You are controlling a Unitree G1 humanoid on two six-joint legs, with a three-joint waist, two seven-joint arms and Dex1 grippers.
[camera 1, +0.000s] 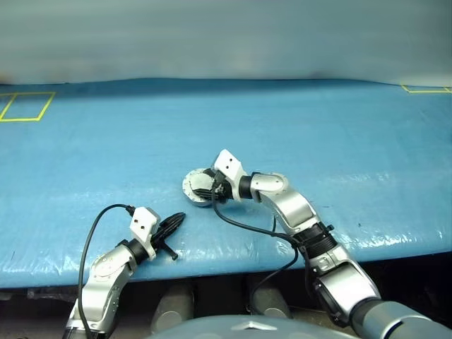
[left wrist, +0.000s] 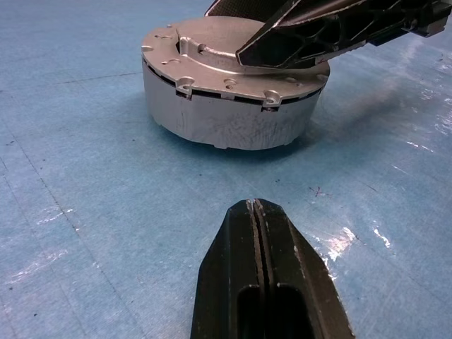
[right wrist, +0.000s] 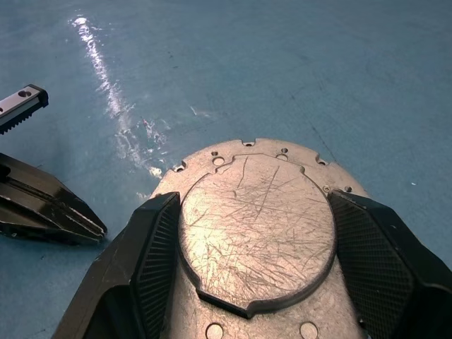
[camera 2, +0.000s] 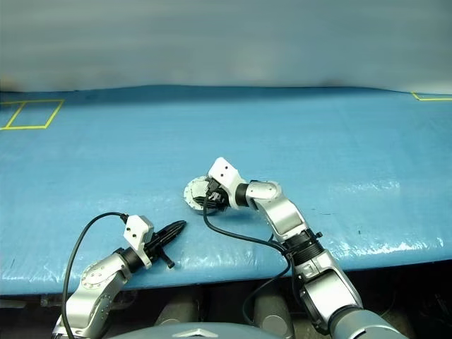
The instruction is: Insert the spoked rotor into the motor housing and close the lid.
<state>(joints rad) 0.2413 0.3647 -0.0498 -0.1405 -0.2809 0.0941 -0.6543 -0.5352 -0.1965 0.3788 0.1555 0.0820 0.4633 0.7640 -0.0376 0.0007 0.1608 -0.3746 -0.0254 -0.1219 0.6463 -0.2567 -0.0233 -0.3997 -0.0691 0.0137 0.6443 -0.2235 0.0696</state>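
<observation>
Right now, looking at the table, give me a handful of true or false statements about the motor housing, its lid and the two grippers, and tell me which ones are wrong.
1. The lid lies closed on top of the motor housing. True.
2. The left gripper is open wide. False: its fingers are pressed together, holding nothing.
3. The right gripper has a finger on each side of the lid's raised centre. True.
4. The left gripper is touching the housing. False: it sits apart from it, with bare blue table between them.
5. The housing stands on a red tray. False: it rests directly on the blue table.
</observation>
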